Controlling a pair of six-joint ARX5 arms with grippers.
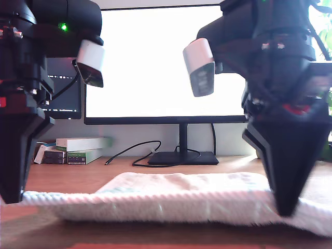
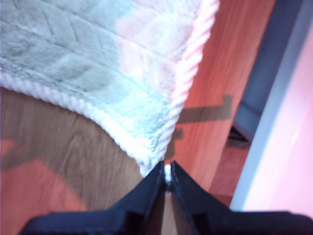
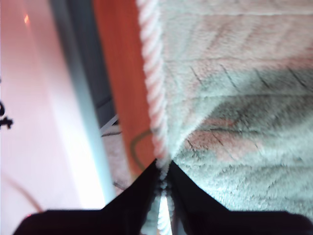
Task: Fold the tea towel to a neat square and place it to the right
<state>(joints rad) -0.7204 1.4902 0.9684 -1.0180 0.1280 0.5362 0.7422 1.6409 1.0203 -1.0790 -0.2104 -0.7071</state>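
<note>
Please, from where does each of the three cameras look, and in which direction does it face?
Exterior view: sits low at table height, facing the monitor across the tea towel; both black arms fill its sides.
First wrist view: rides on my first gripper, looking along its closed jaws at a towel corner over the wooden table.
Second wrist view: rides on my second gripper, looking along its closed jaws at the towel's corded hem.
Shared: all three show the tea towel and table; each wrist view shows a gripper pinching its edge.

My first pincer (image 2: 167,177) and my second pincer (image 3: 164,176) point down, both clamped.
</note>
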